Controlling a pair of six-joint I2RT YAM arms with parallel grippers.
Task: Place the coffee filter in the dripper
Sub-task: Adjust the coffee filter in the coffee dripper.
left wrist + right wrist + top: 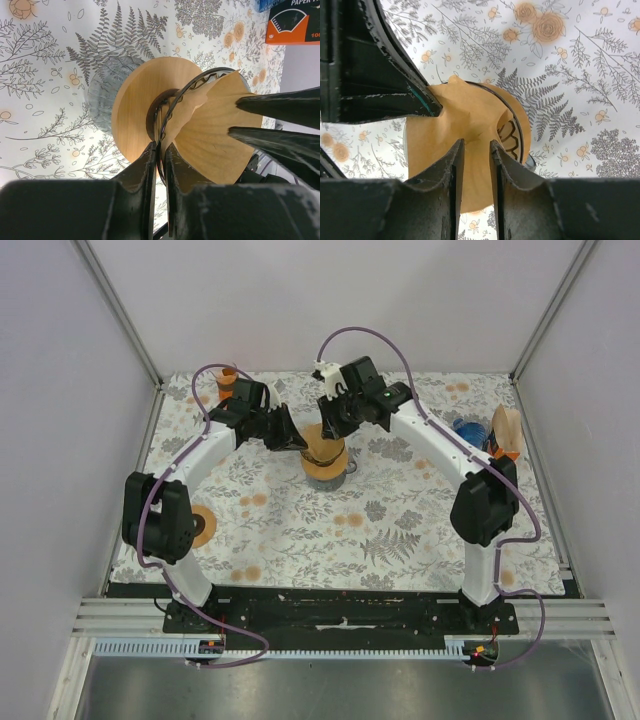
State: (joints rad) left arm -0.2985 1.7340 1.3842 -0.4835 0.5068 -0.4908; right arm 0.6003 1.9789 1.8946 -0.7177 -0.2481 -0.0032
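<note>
1. From the top: catching the left gripper (297,439) and right gripper (331,432) crowding in on the dripper (325,466) mid-table, one from each side. Spotting the brown coffee filter (322,448) sitting in its top. Noting the filter box (507,430) lying well apart at the right edge of the floral cloth (400,530).
2. From the left wrist: pinching the dripper's wire rim (172,102) between all-but-closed left jaws, just beside the wooden collar (132,107). Seeing the coffee filter (215,140) fanning out through that rim, with the right fingers (280,107) touching its paper.
3. From the right wrist: seeing a fold of the coffee filter (470,117) between right jaws partly open. Finding the paper lying partly inside the rim, a left finger (395,95) touching its upper edge.
</note>
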